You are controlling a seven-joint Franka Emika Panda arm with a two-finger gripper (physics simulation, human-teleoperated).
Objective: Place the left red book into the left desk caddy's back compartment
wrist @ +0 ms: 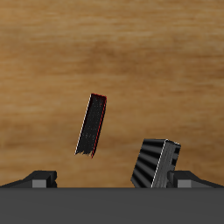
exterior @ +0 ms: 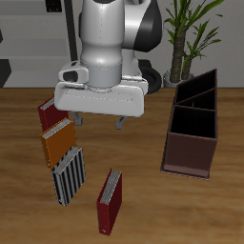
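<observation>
The left red book (exterior: 110,202) is a slim crimson hardcover standing upright near the table's front edge; in the wrist view the red book (wrist: 91,124) stands on bare wood. The left desk caddy (exterior: 193,143) is a long dark maroon box with three sections, and its back compartment (exterior: 198,92) is the farthest end slot. My gripper (exterior: 100,122) hangs open and empty above the table, farther back than the red book and well apart from the caddy. Both fingertips (wrist: 39,178) show at the wrist frame's edge, with nothing between them.
A darker maroon book (exterior: 50,111), an orange book (exterior: 57,141) and a grey striped book (exterior: 69,174) lie in a row beside the gripper. The striped book (wrist: 157,164) also shows in the wrist view. A potted plant (exterior: 191,29) stands behind the caddy.
</observation>
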